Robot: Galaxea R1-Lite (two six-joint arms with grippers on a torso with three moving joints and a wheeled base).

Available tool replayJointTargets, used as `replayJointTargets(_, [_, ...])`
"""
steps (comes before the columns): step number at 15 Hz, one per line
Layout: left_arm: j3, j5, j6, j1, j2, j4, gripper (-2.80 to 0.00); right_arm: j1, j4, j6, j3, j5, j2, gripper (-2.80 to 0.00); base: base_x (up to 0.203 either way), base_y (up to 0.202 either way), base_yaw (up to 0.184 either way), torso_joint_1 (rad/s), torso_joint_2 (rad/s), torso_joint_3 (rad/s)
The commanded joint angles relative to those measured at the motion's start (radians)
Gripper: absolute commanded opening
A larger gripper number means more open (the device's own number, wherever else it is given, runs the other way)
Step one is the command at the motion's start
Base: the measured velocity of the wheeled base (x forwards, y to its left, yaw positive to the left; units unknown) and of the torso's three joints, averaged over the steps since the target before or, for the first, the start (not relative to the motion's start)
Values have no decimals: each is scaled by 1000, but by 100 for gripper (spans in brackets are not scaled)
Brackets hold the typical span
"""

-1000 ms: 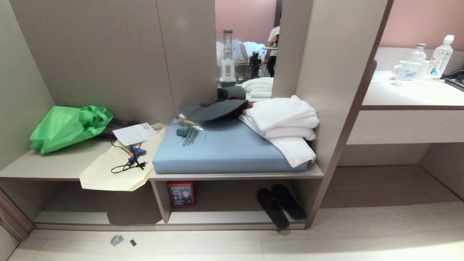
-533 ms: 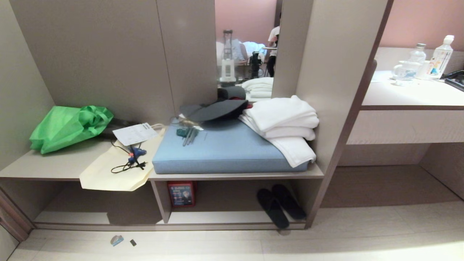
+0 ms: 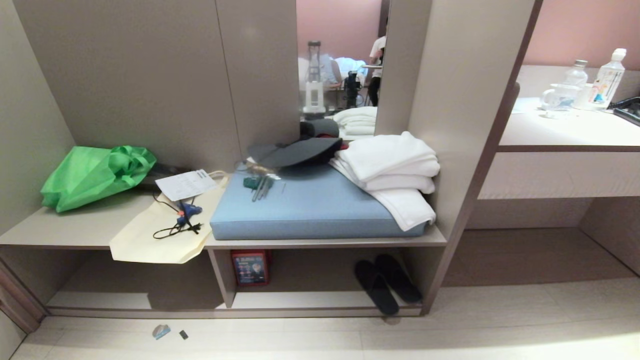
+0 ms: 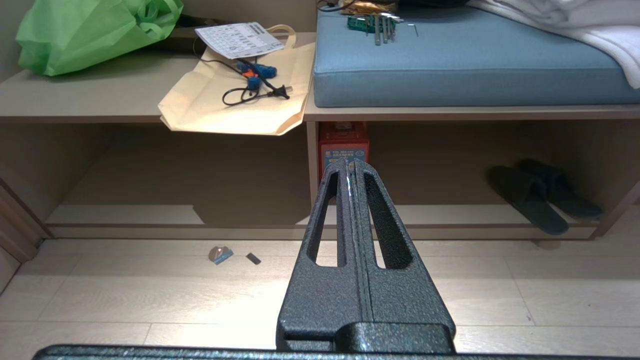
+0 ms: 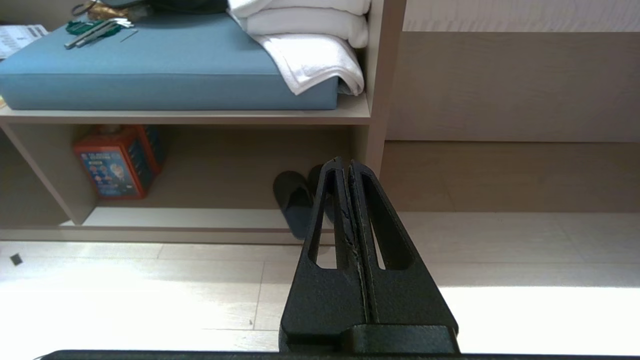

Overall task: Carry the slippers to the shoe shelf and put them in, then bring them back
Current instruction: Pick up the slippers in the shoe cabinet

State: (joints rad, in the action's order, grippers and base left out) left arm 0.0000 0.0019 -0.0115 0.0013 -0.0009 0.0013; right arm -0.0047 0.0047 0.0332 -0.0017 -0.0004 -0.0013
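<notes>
Right wrist view has the right gripper [image 5: 346, 162] pressed closed, empty, with the slippers [image 5: 295, 202] straight beyond its tips, nearer than from the left gripper [image 4: 351, 164], also closed. Dark grey-blue pair lies side by side in the shoe shelf [image 3: 310, 300], heels overhanging its lip, long axes running front to back.

My head camera high, looking down on shoe shelf [image 3: 310, 300]. Both wrist cameras above bench height, facing it at a downward slant over closed pincers. All three share slippers [image 3: 387, 286] and blue cushion [image 3: 310, 205].
</notes>
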Motion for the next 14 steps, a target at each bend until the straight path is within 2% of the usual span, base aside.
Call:
replayJointTargets(1, [0,1,-1,0,1,-1,-280,0,0,1,0,0,0,-280,0,0,0,0,0,0])
replayJointTargets(14, [0,1,-1,0,1,0,-280,0,0,1,0,0,0,-280,0,0,0,0,0,-4])
